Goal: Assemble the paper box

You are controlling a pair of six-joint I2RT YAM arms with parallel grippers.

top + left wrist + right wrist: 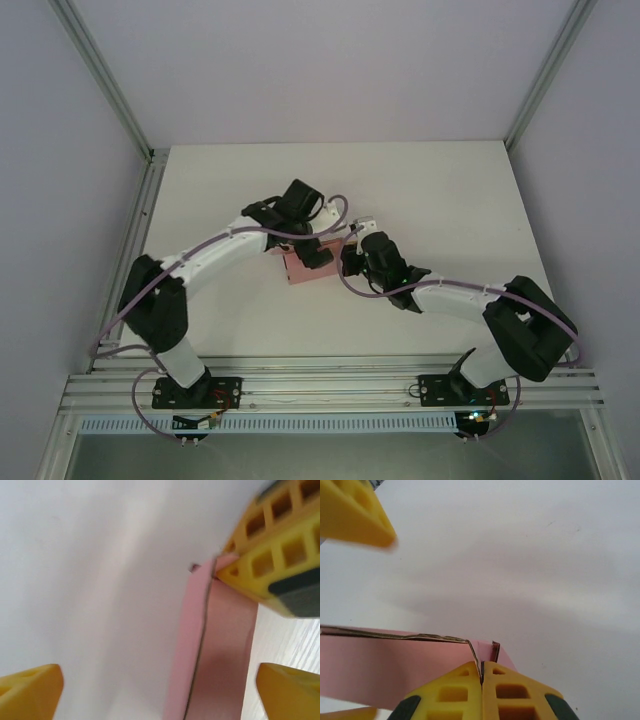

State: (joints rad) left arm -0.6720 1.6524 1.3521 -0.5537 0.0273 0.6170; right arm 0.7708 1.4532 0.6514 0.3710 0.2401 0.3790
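The box point(300, 266) was a small, flat piece of pale pink card, held up over the white table point(450, 190) near its middle, between my 2 grippers. From my left wrist it point(222, 645) showed as a long pink strip with a thin dark seam running down it. From my right wrist its point(395, 665) upper edge looked slightly uneven, with a dark line along it and a small corner standing up at the right end.

My left gripper point(318, 252) hung over the box with its 2 yellow fingers point(30, 692) spread wide, holding nothing. My right gripper point(481, 669) was pinched tight on a corner of the box, the card caught in the seam between its fingers point(455, 692). In the top view both arms bent inward from their bases, elbows out, wrists meeting over the box.
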